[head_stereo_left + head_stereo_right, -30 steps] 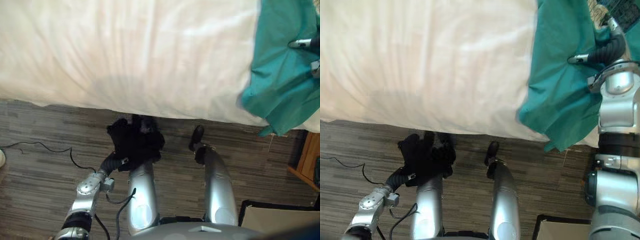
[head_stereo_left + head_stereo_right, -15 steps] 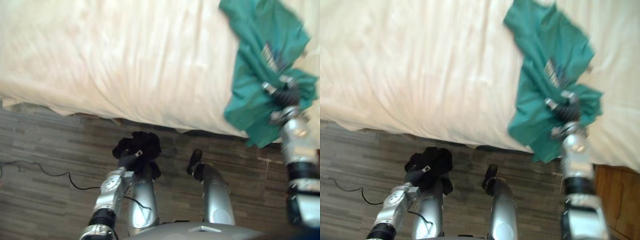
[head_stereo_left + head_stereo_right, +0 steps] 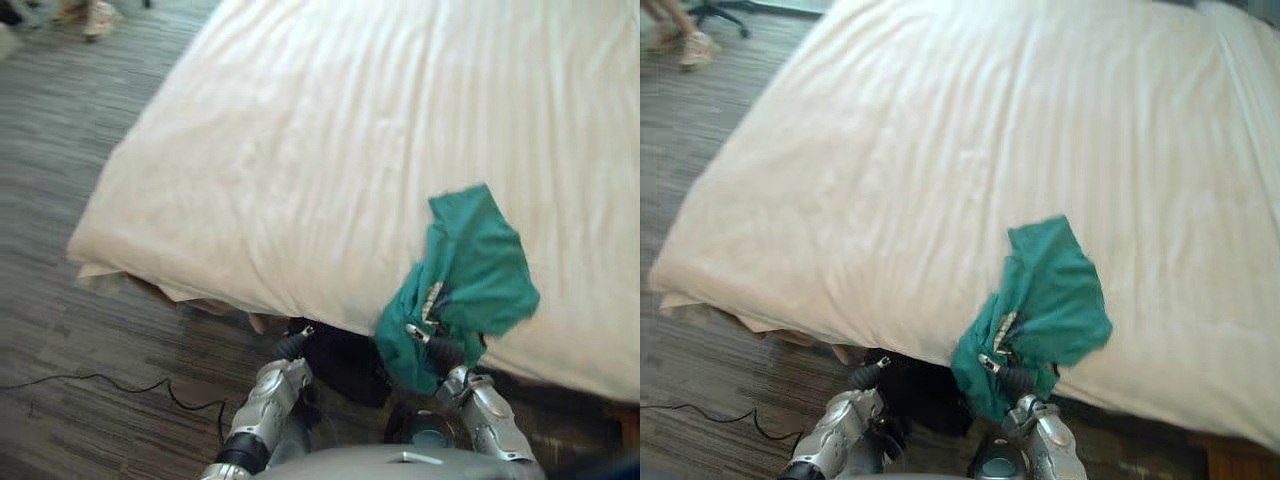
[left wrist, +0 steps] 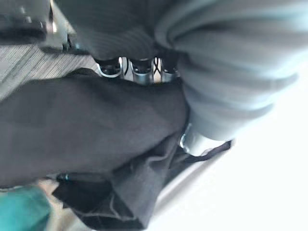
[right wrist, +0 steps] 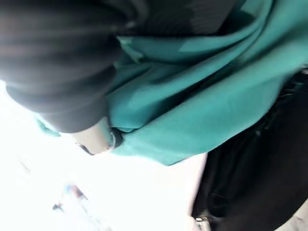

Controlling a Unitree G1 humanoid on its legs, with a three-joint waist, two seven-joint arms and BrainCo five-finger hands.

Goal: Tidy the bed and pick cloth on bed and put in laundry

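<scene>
A green cloth (image 3: 470, 280) hangs over the near edge of the white bed (image 3: 330, 150). My right hand (image 3: 443, 352) is shut on its lower folds, and its thumb (image 5: 95, 139) presses into the green cloth (image 5: 192, 110). A black cloth (image 3: 342, 362) hangs just left of it, below the bed's edge, bunched in my left hand (image 4: 134, 67), whose fingers curl into the black cloth (image 4: 96, 125). The two cloths touch side by side.
The bed's sheet lies smooth and wide beyond the cloths. Striped wooden floor (image 3: 60, 130) runs along the bed's left side. A person's feet (image 3: 685, 42) and a chair base (image 3: 735, 8) stand at the far left corner.
The camera has tilted up over the bed. My right hand has drawn the green cloth to the near edge, close to my body. My left hand has lifted the black cloth up beside it.
</scene>
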